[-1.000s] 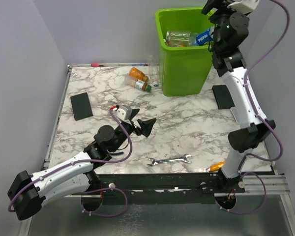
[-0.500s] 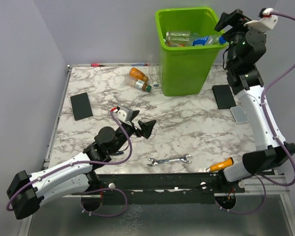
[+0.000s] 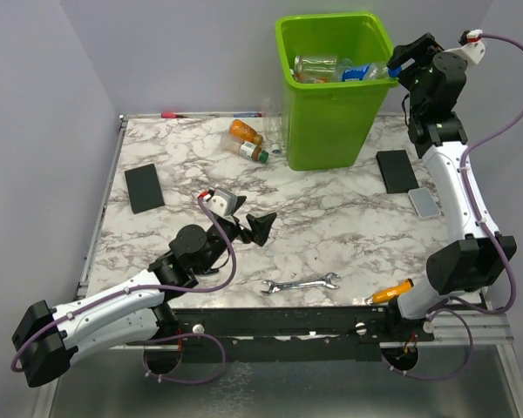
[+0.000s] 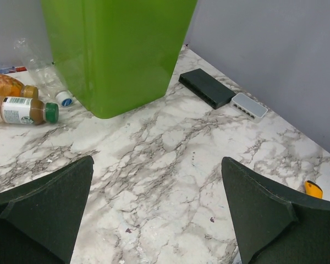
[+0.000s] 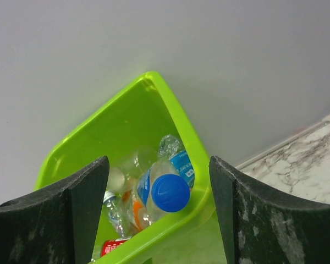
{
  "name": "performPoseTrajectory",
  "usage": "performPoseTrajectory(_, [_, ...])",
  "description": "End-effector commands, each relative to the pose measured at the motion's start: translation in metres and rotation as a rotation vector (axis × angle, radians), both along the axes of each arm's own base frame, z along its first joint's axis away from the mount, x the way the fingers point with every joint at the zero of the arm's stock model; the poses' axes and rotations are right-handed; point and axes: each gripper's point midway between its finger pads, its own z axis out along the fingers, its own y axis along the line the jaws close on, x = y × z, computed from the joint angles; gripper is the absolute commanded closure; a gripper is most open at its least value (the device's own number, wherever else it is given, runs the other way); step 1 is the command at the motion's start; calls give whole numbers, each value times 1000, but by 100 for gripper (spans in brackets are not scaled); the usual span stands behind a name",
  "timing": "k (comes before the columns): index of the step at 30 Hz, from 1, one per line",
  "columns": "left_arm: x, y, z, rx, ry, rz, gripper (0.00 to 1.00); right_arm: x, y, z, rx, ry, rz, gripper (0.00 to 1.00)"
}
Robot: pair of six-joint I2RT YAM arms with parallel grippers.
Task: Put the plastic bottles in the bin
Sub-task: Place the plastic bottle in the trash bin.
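Presently the right gripper (image 3: 401, 59) hangs at the bin's (image 3: 327, 122) right rim, jaws apart and empty, with a blue-capped bottle (image 5: 165, 190) lying inside. The left gripper (image 3: 251, 219) stands mid-table, jaws wide and empty. Three bottles (image 3: 245, 131) lie just left of the bin, so the next pick calls for a far reach.

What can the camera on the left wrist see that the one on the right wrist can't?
Only the left wrist view shows a broad stretch of the marble table, with an orange bottle, a green-capped bottle and a clear bottle lying beside the lime-green bin, plus a black box. Only the right wrist view looks into the bin, where a blue-capped bottle sits among others. Both show the bin.
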Motion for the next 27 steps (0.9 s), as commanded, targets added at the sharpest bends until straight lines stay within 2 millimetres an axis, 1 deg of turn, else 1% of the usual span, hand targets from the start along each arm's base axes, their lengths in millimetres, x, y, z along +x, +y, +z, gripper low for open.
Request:
performPoseTrajectory(1, [2, 1, 10, 2, -13, 17, 1, 11, 10, -25, 27, 47, 50, 25])
performPoseTrajectory(4, [2, 1, 10, 3, -13, 16, 1, 14, 11, -33, 28, 66, 58, 29])
performPoseTrajectory(7, [1, -1, 10, 3, -10, 9, 1, 15, 13, -41, 32, 78, 67, 36])
performPoseTrajectory(10, [1, -2, 9, 5, -7, 6, 1, 16, 16, -47, 37, 85, 79, 46])
performPoseTrajectory(16, [2, -3, 7, 11, -4, 5, 1, 17, 18, -49, 37, 85, 94, 61])
performPoseTrajectory(18, [2, -3, 6, 13, -2, 4, 1, 16, 19, -47, 34, 81, 99, 67])
performPoseTrajectory(23, [2, -3, 5, 16, 0, 5, 1, 13, 23, -36, 17, 46, 124, 81])
performPoseTrajectory(24, [2, -3, 6, 16, -1, 6, 1, 13, 24, -26, 11, 13, 132, 83])
performPoseTrajectory(27, [3, -4, 5, 17, 0, 5, 1, 12, 29, -14, -10, -32, 160, 93])
